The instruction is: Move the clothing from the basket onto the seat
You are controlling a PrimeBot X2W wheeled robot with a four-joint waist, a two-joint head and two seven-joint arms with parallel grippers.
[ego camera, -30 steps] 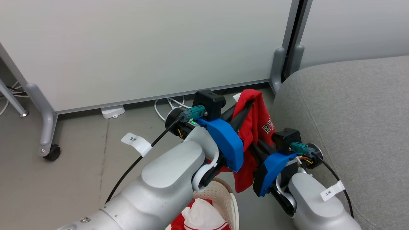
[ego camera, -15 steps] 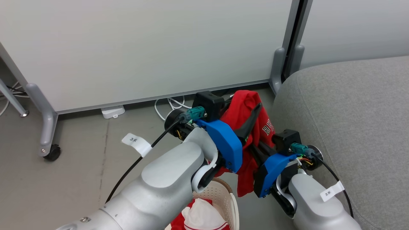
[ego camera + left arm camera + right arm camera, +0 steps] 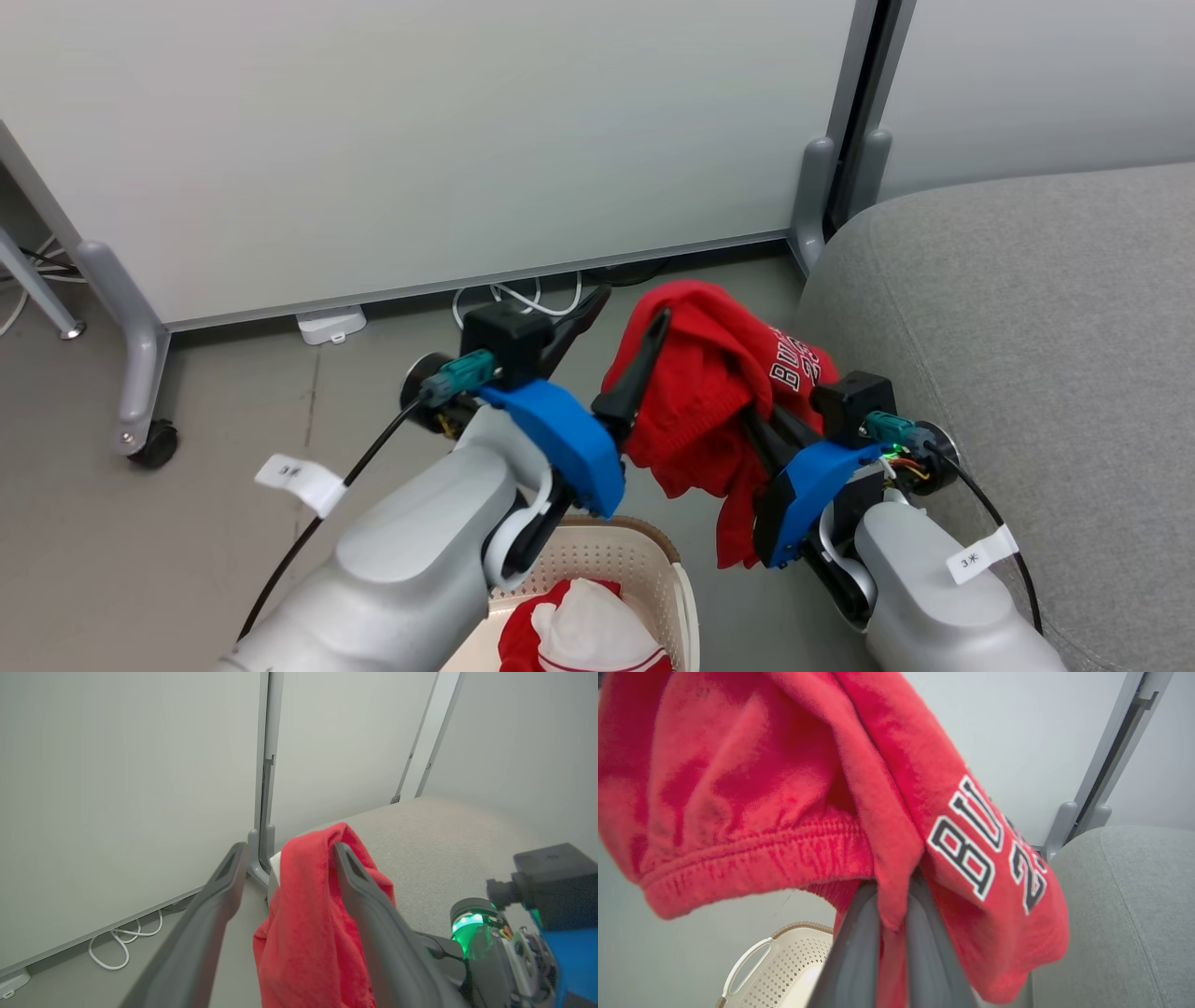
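Red garment [image 3: 709, 392]: hangs in the air between the basket [image 3: 644, 560] and the seat [image 3: 1027, 327], near the seat's front edge.
Right gripper [image 3: 893, 891]: fingers clenched on a fold, so I carry its whole weight here.
Left gripper [image 3: 633, 308]: fingers spread wide, one touching the cloth; released, I judge, to free the swing across.
Second garment [image 3: 579, 635]: lies inside the basket, not yet picked.

Folds of the red garment [image 3: 709, 392] bury the tips of the right gripper [image 3: 893, 905]. Its lettering reads "BU" and perhaps a "2", with the rest folded under. The head view's bottom edge cuts off the basket [image 3: 644, 551] and the red-and-white garment [image 3: 583, 630] inside it, and the seat [image 3: 1027, 327] runs off the right edge.
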